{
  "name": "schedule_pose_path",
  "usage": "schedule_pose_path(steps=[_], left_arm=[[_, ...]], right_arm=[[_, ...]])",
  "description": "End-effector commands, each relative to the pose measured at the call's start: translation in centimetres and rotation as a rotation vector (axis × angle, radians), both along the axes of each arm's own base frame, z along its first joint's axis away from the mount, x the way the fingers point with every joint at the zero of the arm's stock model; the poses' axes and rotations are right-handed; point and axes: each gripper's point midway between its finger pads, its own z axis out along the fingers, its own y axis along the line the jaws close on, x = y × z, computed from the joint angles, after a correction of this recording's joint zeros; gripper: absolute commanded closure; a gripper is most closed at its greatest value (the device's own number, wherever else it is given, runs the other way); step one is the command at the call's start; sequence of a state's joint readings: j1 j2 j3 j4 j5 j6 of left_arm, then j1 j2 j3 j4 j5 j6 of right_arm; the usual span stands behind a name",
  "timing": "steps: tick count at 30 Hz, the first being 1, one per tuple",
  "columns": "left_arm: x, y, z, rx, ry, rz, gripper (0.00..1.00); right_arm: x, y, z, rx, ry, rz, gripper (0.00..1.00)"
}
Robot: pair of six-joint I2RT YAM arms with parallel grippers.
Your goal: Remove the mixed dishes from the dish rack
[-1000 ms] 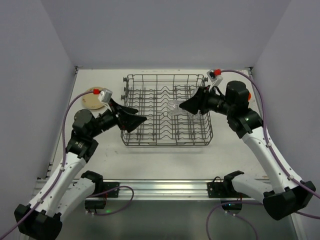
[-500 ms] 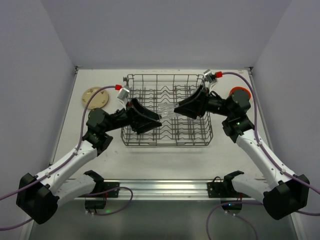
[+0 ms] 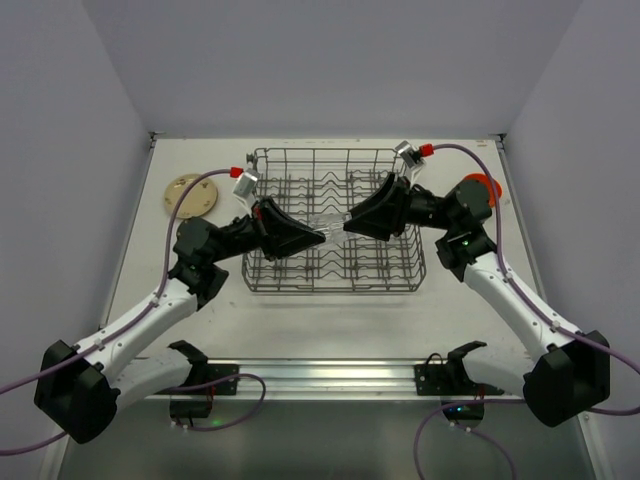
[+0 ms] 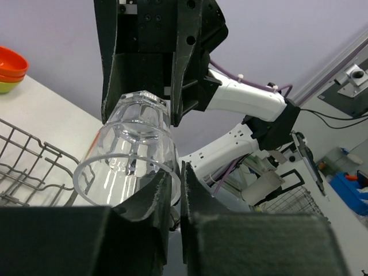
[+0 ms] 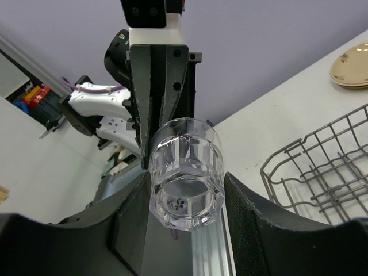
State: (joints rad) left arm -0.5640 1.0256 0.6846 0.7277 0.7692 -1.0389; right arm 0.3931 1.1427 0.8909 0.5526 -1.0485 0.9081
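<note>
A clear glass (image 3: 335,222) hangs over the middle of the grey wire dish rack (image 3: 330,288), lying on its side between both arms. My right gripper (image 3: 350,222) is shut on its thick base; in the right wrist view the glass (image 5: 187,172) sits between my black fingers (image 5: 129,218). My left gripper (image 3: 318,234) is shut on the rim of the glass (image 4: 135,155), one finger (image 4: 152,198) inside the mouth and one outside. The right gripper (image 4: 141,95) shows behind the glass in the left wrist view.
Beige plates (image 3: 190,195) lie on the table left of the rack, also seen as plates (image 5: 351,66). Orange bowls (image 3: 480,187) stand right of it; a yellow-green bowl (image 4: 8,86) sits under the orange one (image 4: 11,60). Rack tines stand upright below both grippers.
My left gripper moved a little right, from over the left part of the rack to its middle, and its jaws closed on the glass rim. The right gripper shifted slightly left and up with the glass.
</note>
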Motion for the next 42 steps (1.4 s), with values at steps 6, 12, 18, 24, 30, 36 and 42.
schedule_pose_path(steps=[6, 12, 18, 24, 30, 36, 42], left_arm=[[0.8, 0.4, 2.0, -0.015, -0.075, 0.087, 1.0], [7.5, 4.6, -0.6, 0.367, -0.003, 0.553, 1.0], [14.8, 18.3, -7.0, 0.971, 0.349, 1.076, 1.0], [17.2, 28.6, -12.5, 1.022, 0.651, 1.251, 1.0], [16.2, 31.5, -19.9, 1.17, 0.889, 1.231, 1.0], [14.1, 31.2, -26.2, 1.265, 1.015, 1.131, 1.0], [14.4, 30.5, -29.1, 1.335, 1.05, 0.994, 1.0]], right_arm=[[-0.7, 0.1, 1.1, 0.03, -0.058, 0.026, 0.7], [3.1, -1.9, -1.0, -0.158, -0.038, -0.281, 0.01], [6.4, -7.8, -3.6, -0.385, 0.041, -0.714, 0.01], [4.8, -9.4, -4.8, -0.466, 0.038, -0.737, 0.01], [3.1, -9.1, -6.3, -0.493, 0.051, -0.669, 0.01], [2.2, -8.7, -5.1, -0.452, 0.018, -0.634, 0.01], [2.2, -8.9, -5.3, -0.452, 0.016, -0.642, 0.01]])
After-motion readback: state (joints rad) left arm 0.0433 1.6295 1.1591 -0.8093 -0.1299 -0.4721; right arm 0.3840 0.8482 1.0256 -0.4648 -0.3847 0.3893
